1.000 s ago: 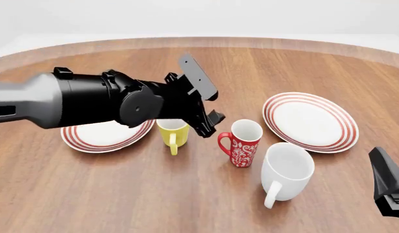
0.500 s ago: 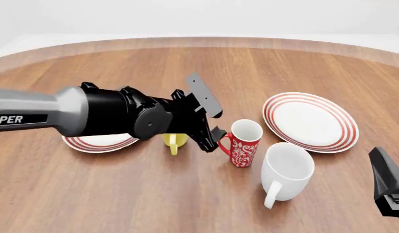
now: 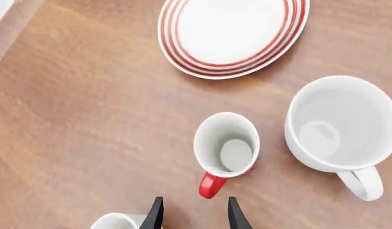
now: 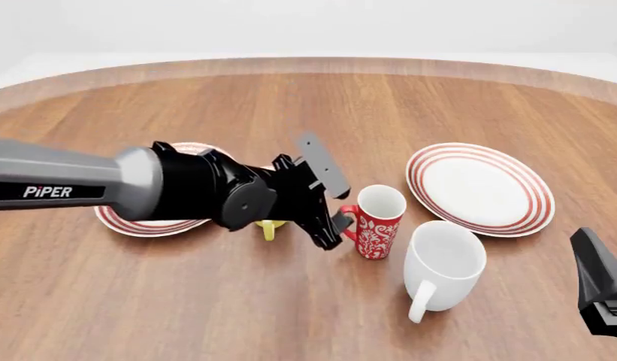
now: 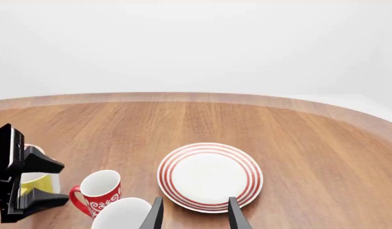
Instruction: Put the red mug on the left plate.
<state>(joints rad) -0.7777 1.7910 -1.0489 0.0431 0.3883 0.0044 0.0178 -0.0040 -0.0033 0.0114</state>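
Front view shows our left gripper (image 4: 334,197), jaws apart, just left of the red mug (image 4: 376,222), which stands mid-table beside the white mug (image 4: 443,265). Closing off-centre on the handle could tip it. The left plate (image 4: 137,219) sits far left.

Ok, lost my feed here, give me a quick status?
Left tool open, lined up on red mug handle, not gripping. Right tool open, idle. Left plate empty; yellow mug sits between.
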